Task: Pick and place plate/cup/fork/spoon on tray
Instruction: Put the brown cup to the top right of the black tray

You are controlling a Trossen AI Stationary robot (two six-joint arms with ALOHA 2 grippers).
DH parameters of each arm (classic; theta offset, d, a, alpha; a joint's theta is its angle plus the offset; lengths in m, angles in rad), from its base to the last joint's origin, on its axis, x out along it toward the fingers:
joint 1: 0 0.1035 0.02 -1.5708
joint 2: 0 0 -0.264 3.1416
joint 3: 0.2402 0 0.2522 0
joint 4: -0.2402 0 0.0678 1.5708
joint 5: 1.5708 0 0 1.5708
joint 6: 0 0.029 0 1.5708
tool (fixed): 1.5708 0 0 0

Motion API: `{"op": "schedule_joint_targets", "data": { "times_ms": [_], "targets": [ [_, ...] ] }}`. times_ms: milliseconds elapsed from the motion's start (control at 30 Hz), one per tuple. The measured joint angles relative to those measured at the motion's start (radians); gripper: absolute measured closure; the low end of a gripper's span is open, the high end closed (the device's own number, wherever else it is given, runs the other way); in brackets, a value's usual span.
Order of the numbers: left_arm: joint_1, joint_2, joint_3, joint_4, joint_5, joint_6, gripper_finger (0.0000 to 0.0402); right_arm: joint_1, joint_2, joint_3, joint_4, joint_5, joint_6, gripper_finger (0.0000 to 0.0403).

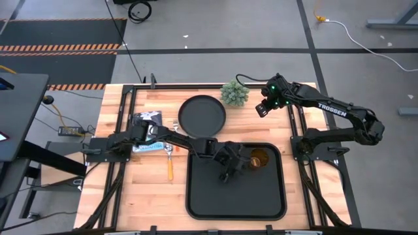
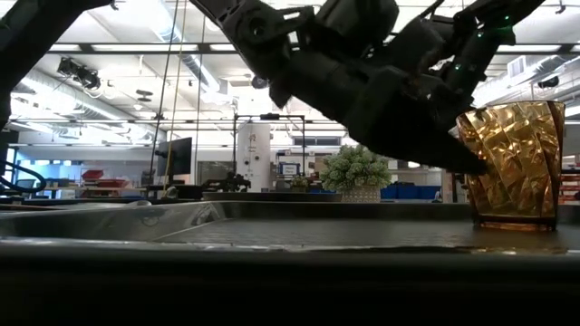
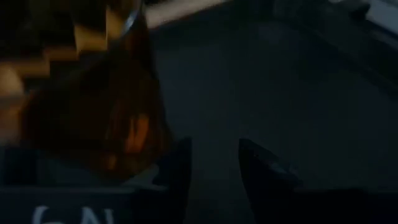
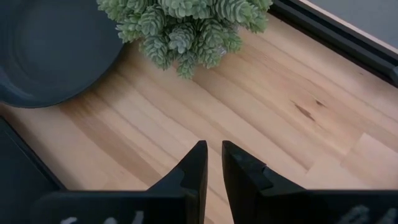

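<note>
cup (image 1: pixel 259 157) upright on tray (image 1: pixel 215 202), left hand (image 1: pixel 236 163) spread beside it; right hand (image 1: pixel 262 109) slightly parted, empty

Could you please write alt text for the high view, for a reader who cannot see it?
Seen from above, the left gripper reaches over a black tray, right beside an amber cup standing upright in the tray's far right corner. A round black plate, a small green plant and orange-handled cutlery lie on the wooden table; the right gripper waits beside the plant.

floor (image 1: pixel 215 29): grey concrete, hazard stripes (image 1: pixel 62 47) | ceiling lights (image 2: pixel 136 47) | shelving behind
</note>
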Motion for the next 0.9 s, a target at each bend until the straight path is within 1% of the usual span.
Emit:
{"op": "schedule_joint_targets", "data": {
  "times_ms": [67, 133, 200, 300, 600, 833, 900],
  "targets": [
    [-0.006, 0.003, 0.002, -0.005, 0.001, 0.002, 0.026, 0.001, 0.0, 0.0, 0.0, -0.001, 0.001, 0.0349],
    [-0.012, 0.015, 0.013, 0.044, -0.005, 0.006, 0.026, 0.002, 0.0, 0.0, 0.0, -0.001, 0.002, 0.0349],
    [-0.013, 0.018, 0.011, 0.055, -0.014, 0.005, 0.026, 0.004, 0.0, 0.0, 0.0, -0.002, 0.004, 0.0349],
    [-0.001, 0.031, 0.011, 0.107, -0.02, 0.002, 0.026, 0.004, 0.0, 0.0, 0.0, -0.003, 0.004, 0.0349],
    [0.039, 0.04, 0.011, 0.123, -0.019, 0.003, 0.026, 0.004, 0.0, 0.0, 0.001, -0.004, 0.004, 0.0349],
    [0.062, 0.065, 0.012, 0.214, -0.009, 0.021, 0.026, 0.004, 0.0, 0.0, 0.001, -0.004, 0.004, 0.0349],
    [0.067, 0.069, 0.011, 0.213, -0.01, 0.022, 0.026, 0.004, 0.0, 0.0, 0.001, -0.004, 0.004, 0.0349]
  ]
}}
